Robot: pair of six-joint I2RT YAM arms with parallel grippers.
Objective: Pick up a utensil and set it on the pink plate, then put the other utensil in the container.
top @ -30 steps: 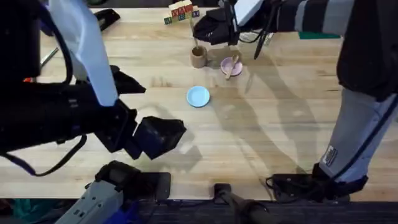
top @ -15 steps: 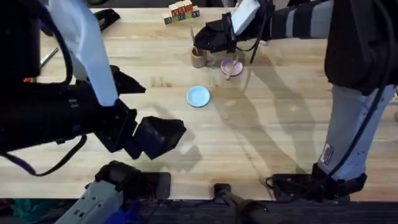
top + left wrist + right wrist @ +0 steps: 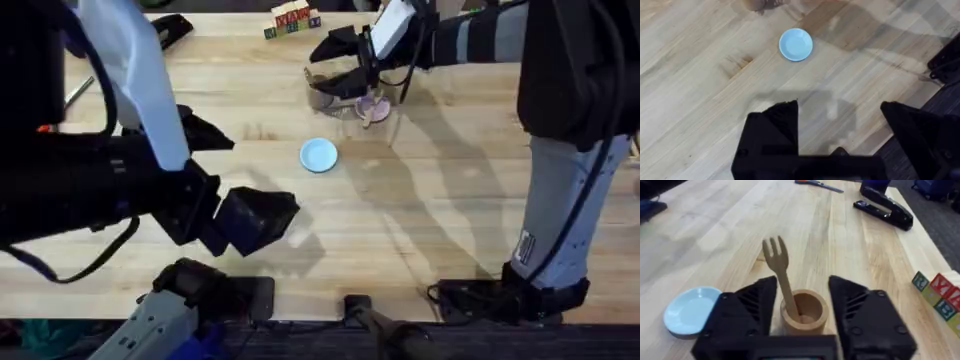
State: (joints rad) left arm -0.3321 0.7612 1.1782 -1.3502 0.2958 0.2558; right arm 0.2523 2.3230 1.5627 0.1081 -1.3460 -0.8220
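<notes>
Table (image 3: 420, 230) first: the right arm reaches across to the far side, the left arm is parked near its base, well clear of the task things. Right gripper (image 3: 802, 302) has its fingers spread wide with nothing gripped between them, straddling the container (image 3: 805, 312); in the overhead view it hangs over the container (image 3: 320, 97), so the right arm is the nearer one by far. Left gripper (image 3: 840, 130) is also open and empty, over bare wood, with the blue plate (image 3: 795, 44) ahead of it. Blue plate (image 3: 319, 155) lies on the near side of the container, well apart from it. Pink plate (image 3: 372, 106) sits just beside the container, partly hidden by the right gripper; a pale wooden piece lies on it, probably the spoon (image 3: 368, 112), but it's too covered to be sure. Fork (image 3: 781, 275) stands in the container, handle down, prongs up, long axis tilted and leaning on the rim. It lies right between the open fingers, so my read is that any exit should go straight up along that axis to avoid clipping the prongs.
</notes>
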